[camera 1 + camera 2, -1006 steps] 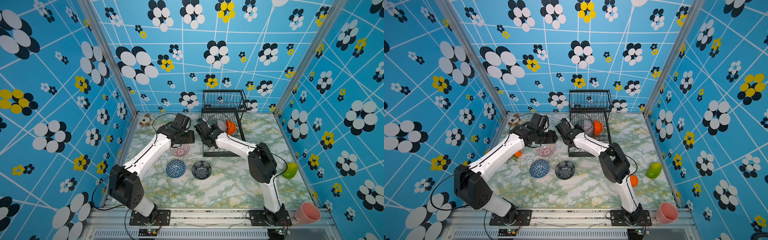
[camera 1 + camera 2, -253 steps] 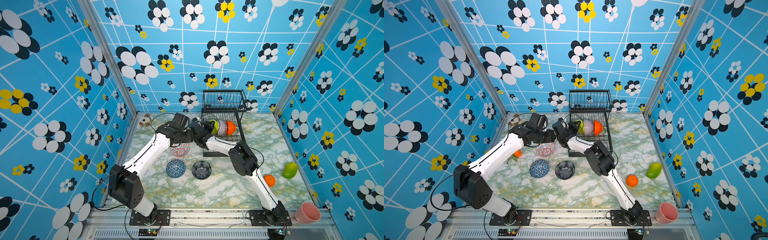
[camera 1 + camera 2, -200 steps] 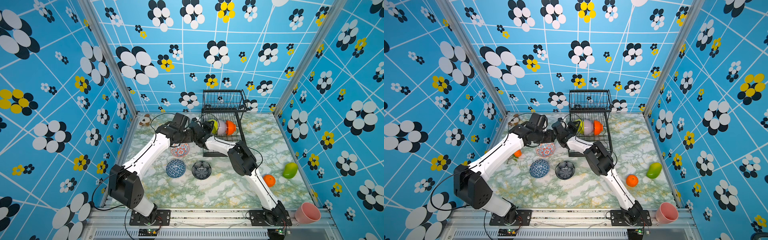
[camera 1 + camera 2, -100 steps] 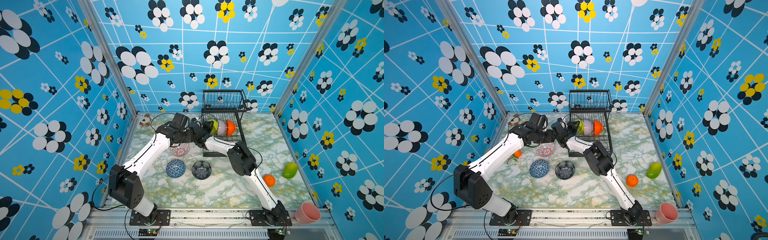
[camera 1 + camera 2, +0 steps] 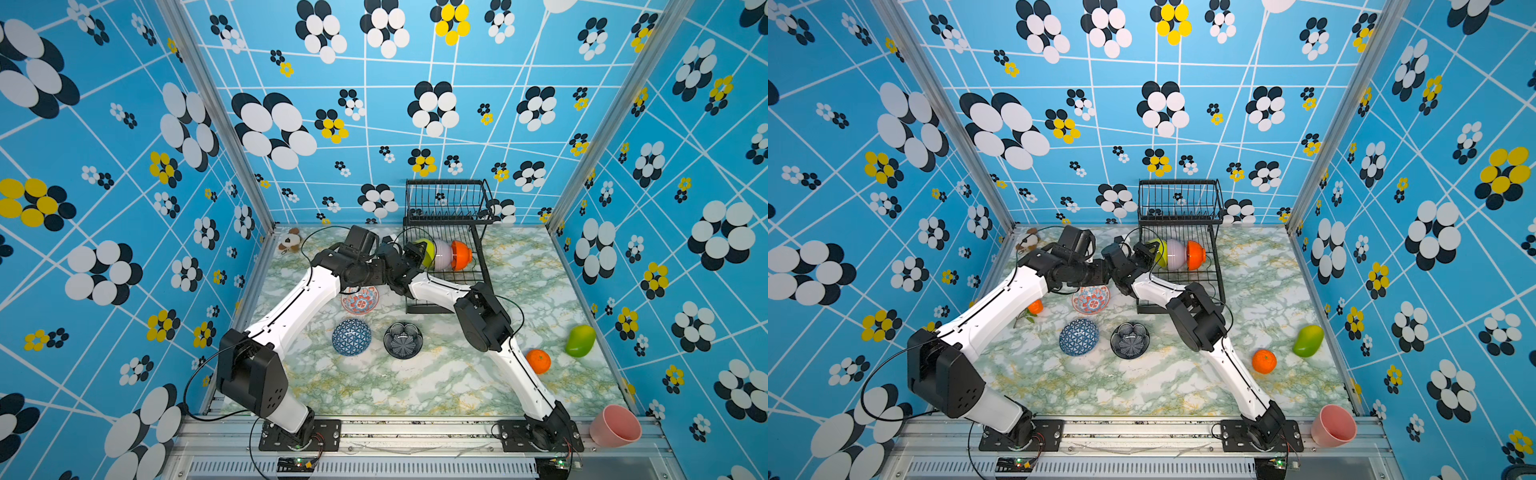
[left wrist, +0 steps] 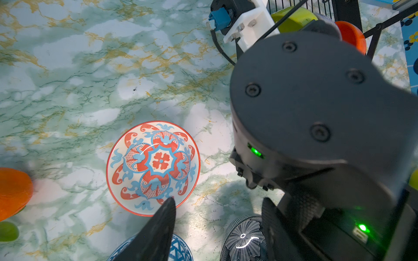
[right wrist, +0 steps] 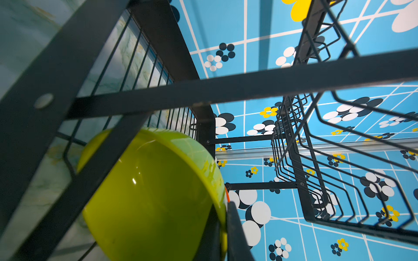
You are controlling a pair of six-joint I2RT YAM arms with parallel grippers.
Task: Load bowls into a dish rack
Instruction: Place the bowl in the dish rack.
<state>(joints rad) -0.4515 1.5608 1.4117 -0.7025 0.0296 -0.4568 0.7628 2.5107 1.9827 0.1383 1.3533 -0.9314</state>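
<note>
Now right gripper pinches the lime-green bowl in the dish rack; release seems next; left gripper half-open, empty.

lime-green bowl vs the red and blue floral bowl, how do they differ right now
The lime-green bowl is plain; the floral bowl is patterned red and blue. The lime-green bowl stands on edge in the dish rack, pinched at the rim by the right gripper; the floral bowl sits upright on the table, free. Both are small round bowls.
</note>
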